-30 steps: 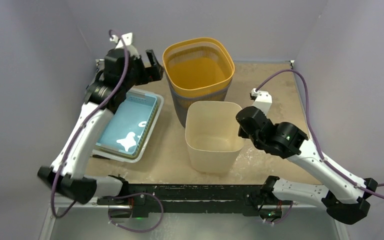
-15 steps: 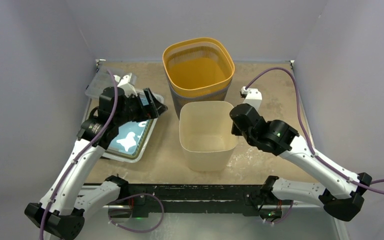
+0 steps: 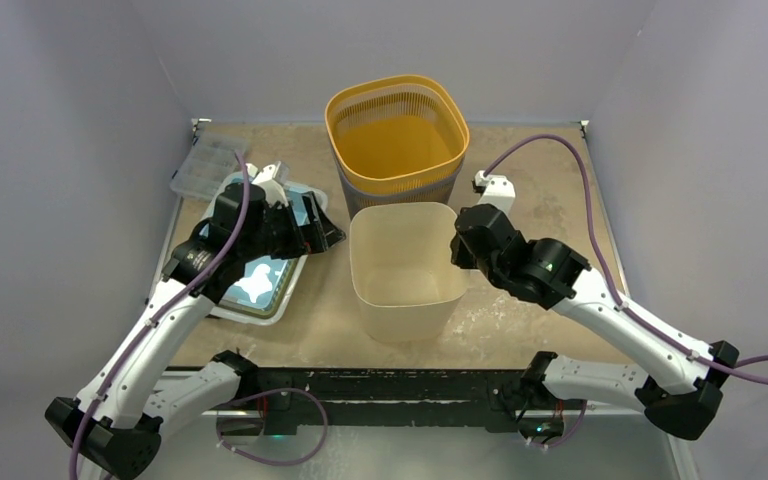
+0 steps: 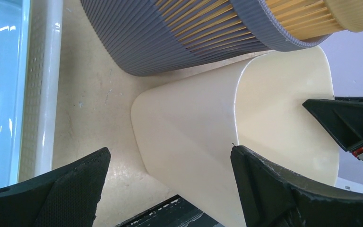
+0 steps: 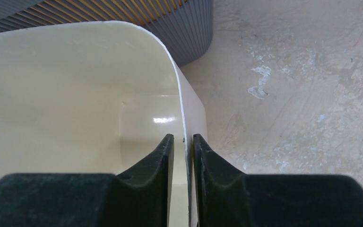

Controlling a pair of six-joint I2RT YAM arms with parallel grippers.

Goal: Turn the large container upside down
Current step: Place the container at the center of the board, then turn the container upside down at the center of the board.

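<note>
The step in hand looks like the end of a short drag to the left: both arms are gathered on the cream plastic bin (image 3: 405,265), which stands mouth up near the middle of the surface (image 3: 530,170) and has not yet been tipped. It sits just in front of the taller orange-and-grey ribbed basket (image 3: 397,135), the two nearly touching at the back.

The right gripper (image 3: 463,243) straddles the bin's right-hand rim. In the right wrist view its jaws stand close together, one inside the wall and one outside, with a thin sliver of gap showing on the inner side, so whether they truly pinch the wall cannot be told. The left gripper (image 3: 322,232) hangs beside the bin's left wall with its jaws spread wide, touching nothing, above the edge of the blue tray (image 3: 260,280).

The next move probably calls for a firm hold on the rim, with the left jaws brought to the opposite wall, then a lift and a roll clear of the basket – there is little room behind.

The bin is smooth, glossy and empty, with thin walls and rounded corners – likely to flex and slip
</note>
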